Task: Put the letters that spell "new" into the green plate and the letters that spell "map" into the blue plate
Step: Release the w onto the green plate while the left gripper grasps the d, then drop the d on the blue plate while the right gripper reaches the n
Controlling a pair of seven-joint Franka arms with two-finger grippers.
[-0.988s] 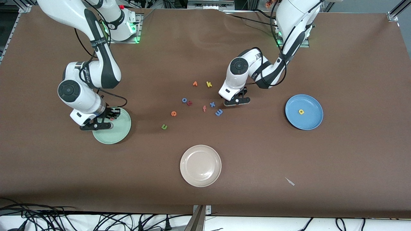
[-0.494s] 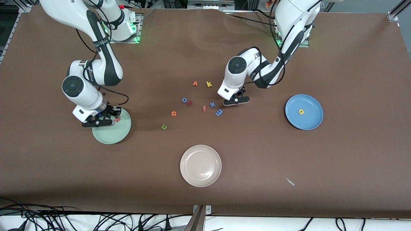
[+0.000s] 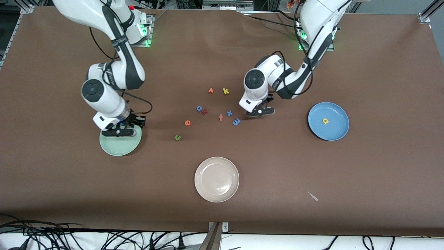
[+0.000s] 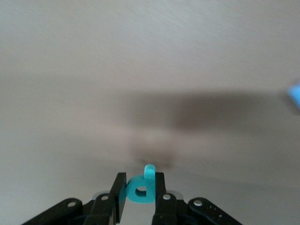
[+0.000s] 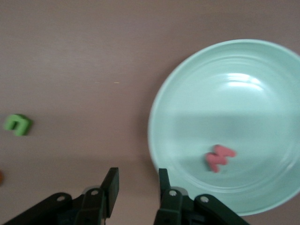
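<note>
Teal "p": pinched upright between the jaws of the left gripper, which is closed on it over bare worktop just beside the blue "m".
Pinkish-red "w": lying flat in the green plate, near its middle.
Yellow "a": lying in the blue plate.
Orange "e", green "n": loose on the worktop between the letter cluster and the green plate, the "n" nearer the front camera.
Right gripper: jaws apart with nothing between them, over the green plate's edge.
Risk, slip: the "p" is held by a thin edge only, so I judge that a jolt on the way to the blue plate could twist it loose onto the worktop.
Risk, mix-up: the "m" lies just beside the blue "x" and the salmon "f", so a reach for it could nudge or grab a wrong letter.
Risk, plate: a low pass by the right gripper could catch the green plate's rim and shift the "w".
Count, plates: three, namely green, blue and a beige-white plate.
Count, task letters: six, with two placed, one held and three loose.
Count, other letters: six, namely "x", "f", a yellow "k", a blue "o" with a dark red letter, and an orange letter.
</note>
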